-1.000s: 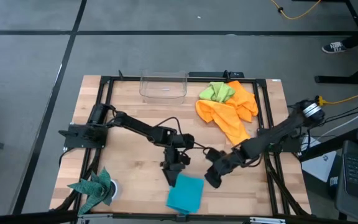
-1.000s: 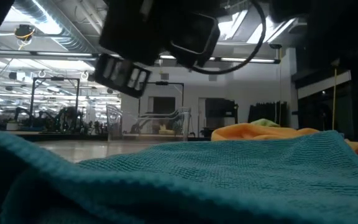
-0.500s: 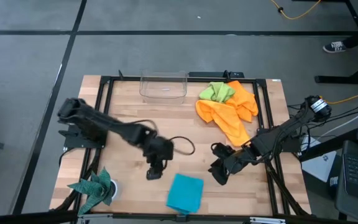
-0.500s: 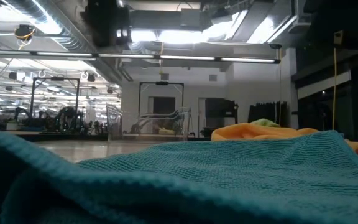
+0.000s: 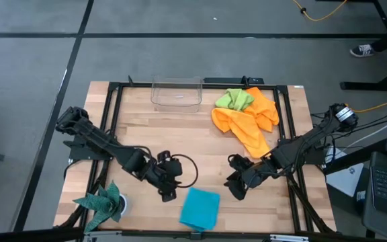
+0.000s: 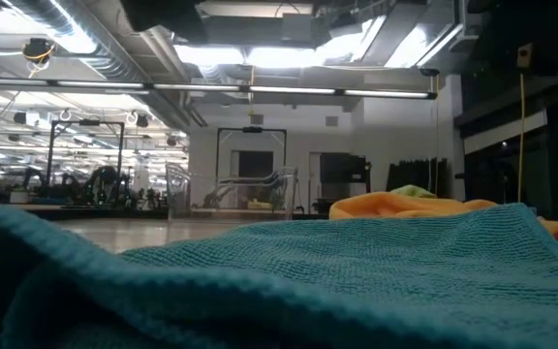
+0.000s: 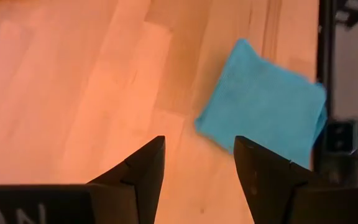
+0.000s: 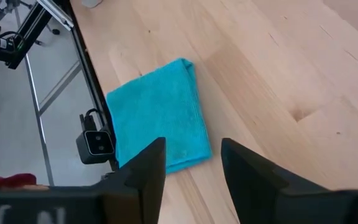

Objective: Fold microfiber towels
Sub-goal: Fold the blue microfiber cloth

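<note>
The turquoise-blue towel (image 5: pixel 200 208) lies folded flat at the middle of the table's near edge and fills the foreground of the low view (image 6: pixel 279 281). My left gripper (image 5: pixel 168 191) hovers open just left of it, the towel (image 7: pixel 266 106) ahead of its fingers. My right gripper (image 5: pixel 237 188) hovers open to the towel's right and a little farther back, looking down on the towel (image 8: pixel 157 115). The two orange towels (image 5: pixel 247 124) and the lime-green one (image 5: pixel 235 99) lie in a crumpled heap at the far right.
A clear plastic bin (image 5: pixel 177 93) stands at the far edge. A potted green plant with spiky leaves (image 5: pixel 101 204) sits at the near left corner. Black frame rails (image 5: pixel 113 121) run along the table's sides, and a small camera (image 8: pixel 96 142) is mounted at the near edge. Bare wood lies mid-table.
My left gripper has drawn away from the turquoise towel's far corner toward the table's far side, rising and rolling its wrist, and has left the low view. My right gripper has lifted a little. The towel has stayed where it was.
</note>
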Robot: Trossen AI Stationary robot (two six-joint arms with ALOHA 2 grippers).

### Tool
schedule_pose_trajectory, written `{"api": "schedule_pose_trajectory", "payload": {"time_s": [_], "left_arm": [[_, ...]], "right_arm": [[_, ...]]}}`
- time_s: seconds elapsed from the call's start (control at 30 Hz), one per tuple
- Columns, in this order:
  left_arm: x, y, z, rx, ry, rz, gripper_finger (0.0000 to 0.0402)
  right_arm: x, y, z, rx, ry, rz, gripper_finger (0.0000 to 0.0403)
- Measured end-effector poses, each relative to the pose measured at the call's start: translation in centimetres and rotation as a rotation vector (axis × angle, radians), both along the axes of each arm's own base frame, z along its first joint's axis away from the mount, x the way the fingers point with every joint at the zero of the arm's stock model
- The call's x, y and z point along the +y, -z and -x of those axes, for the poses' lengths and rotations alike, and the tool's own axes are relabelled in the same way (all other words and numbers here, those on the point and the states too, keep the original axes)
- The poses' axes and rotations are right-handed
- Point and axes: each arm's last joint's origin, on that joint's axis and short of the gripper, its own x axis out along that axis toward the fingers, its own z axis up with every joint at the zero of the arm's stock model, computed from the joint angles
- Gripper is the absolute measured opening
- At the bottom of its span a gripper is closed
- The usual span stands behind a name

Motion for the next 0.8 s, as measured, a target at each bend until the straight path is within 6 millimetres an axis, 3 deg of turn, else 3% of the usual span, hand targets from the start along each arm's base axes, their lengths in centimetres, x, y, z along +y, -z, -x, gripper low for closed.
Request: {"api": "schedule_pose_trajectory", "payload": {"time_s": [0.13,0.3,0.47,0.67,0.8], "left_arm": [[0.4,0.0,-0.3,0.026,-0.041,0.108,0.0187],[0.5,0.2,-0.9,0.045,-0.064,0.233,0.0207],[-0.1,0.9,-1.9,0.040,-0.028,0.302,0.0226],[-0.1,4.2,-3.4,0.174,-0.073,0.370,0.0226],[0.0,7.0,-5.4,0.222,-0.066,0.460,0.0229]], "right_arm": [[0.3,0.5,-0.6,-0.004,0.029,-0.025,0.0190],[1.0,2.6,-1.6,0.037,0.078,-0.017,0.0236],[1.8,4.6,-2.7,0.068,0.054,-0.035,0.0252],[2.7,6.2,-3.9,0.098,0.034,-0.151,0.0252],[2.9,7.6,-4.1,0.154,0.060,-0.159,0.0252]]}}
